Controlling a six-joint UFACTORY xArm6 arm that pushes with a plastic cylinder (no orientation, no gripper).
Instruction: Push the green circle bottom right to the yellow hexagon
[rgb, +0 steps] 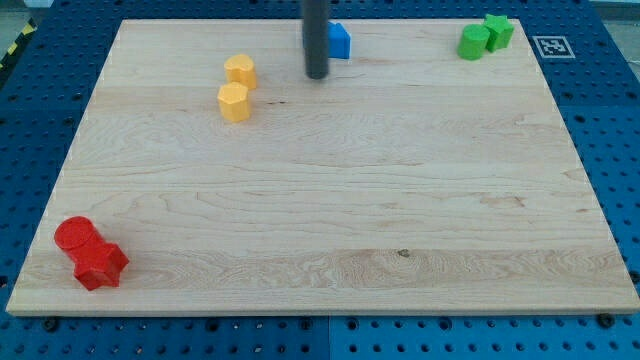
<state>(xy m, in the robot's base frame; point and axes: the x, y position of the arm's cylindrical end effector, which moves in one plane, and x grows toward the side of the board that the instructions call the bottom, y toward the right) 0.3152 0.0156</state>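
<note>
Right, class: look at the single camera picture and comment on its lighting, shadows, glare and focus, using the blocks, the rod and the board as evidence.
In the camera view the lighting is even and soft: the light wooden board shows no glare, and the two yellow blocks and the red blocks cast only faint shadows; the dark rod, my tip, looks slightly soft-edged, while the green blocks and the blue block stay fairly sharp.

one view looks down at a slant from before the wooden board (330, 220), taking in all of it.

Straight dark grey rod (317, 38)
</note>
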